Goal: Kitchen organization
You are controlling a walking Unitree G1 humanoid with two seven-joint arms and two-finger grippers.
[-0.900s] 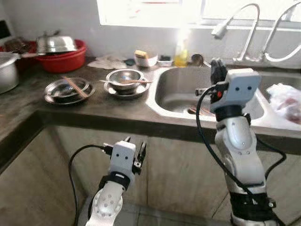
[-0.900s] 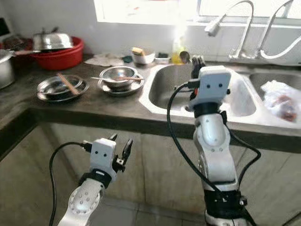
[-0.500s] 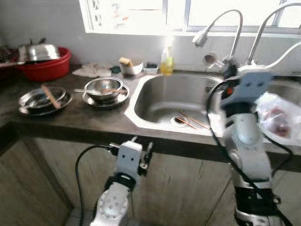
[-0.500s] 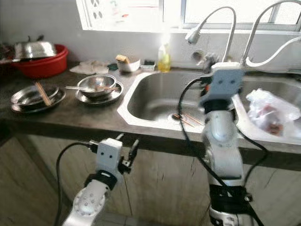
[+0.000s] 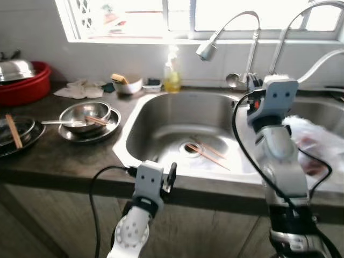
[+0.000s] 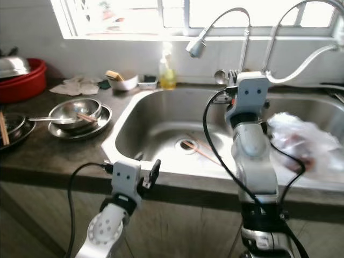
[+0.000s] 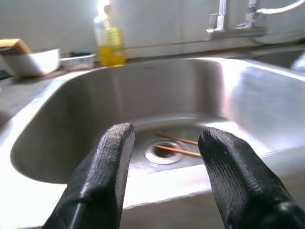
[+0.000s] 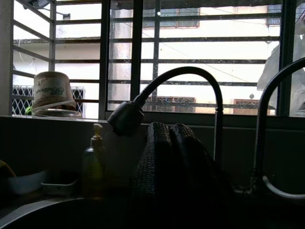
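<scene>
A pair of brown chopsticks (image 5: 207,155) lies in the steel sink (image 5: 156,115) by the drain. More chopsticks and a spoon rest in a steel bowl (image 5: 85,114) on a plate, left of the sink. Stacked steel plates (image 5: 13,134) with two chopsticks sit at the far left. My left gripper (image 7: 164,143) is open and empty, low at the counter's front edge, facing the sink. My right gripper (image 5: 251,82) is raised over the sink's right rim, near the faucets. In the right wrist view its fingers (image 8: 174,143) are pressed together, and it holds a steel spoon.
Two curved faucets (image 5: 215,43) stand behind the sink. A yellow soap bottle (image 5: 172,78), a white bowl with a sponge (image 5: 126,84) and a red basin (image 5: 24,86) with a steel lid line the back. A plastic bag (image 5: 317,145) lies in the right basin.
The camera has swung right and come closer to the sink. My left gripper stays low at the counter's front edge. The right gripper stays raised and shut.
</scene>
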